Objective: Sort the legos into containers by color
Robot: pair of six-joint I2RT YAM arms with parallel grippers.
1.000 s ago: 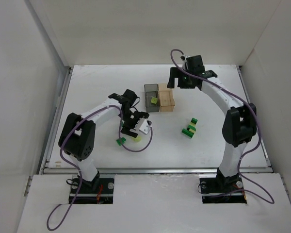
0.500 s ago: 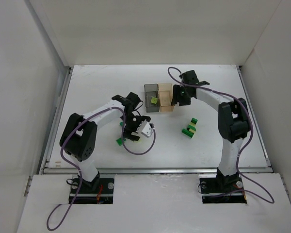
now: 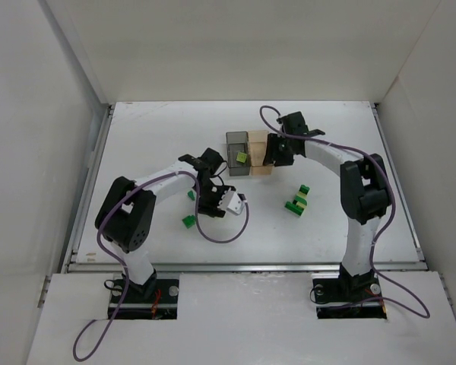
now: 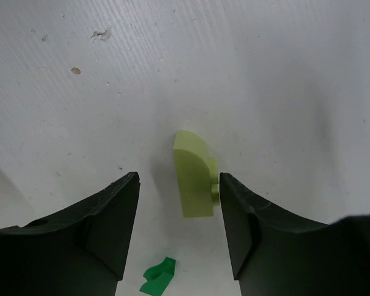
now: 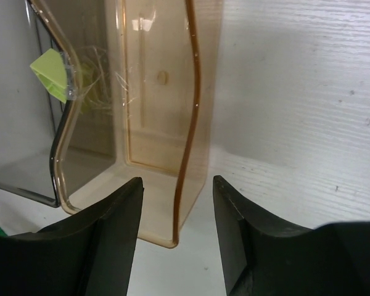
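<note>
A pale yellow-green lego (image 4: 193, 176) lies on the table between the open fingers of my left gripper (image 4: 178, 179), touching neither clearly. In the top view the left gripper (image 3: 213, 202) hides it. A green lego (image 4: 157, 276) lies just below. My right gripper (image 5: 177, 182) is open, its fingers either side of the right wall of the amber container (image 5: 191, 123), seen from above at the amber container (image 3: 258, 144). The grey container (image 3: 236, 144) holds one pale yellow-green lego (image 3: 242, 158), also visible in the right wrist view (image 5: 49, 74).
A cluster of green legos (image 3: 296, 201) lies right of centre. Two single green legos (image 3: 190, 221) (image 3: 191, 195) lie left of the left gripper. White walls enclose the table on three sides. A purple cable loops below the left wrist.
My right gripper has moved from behind the containers down onto the amber container's right wall. My left gripper has shifted slightly over the pale lego.
</note>
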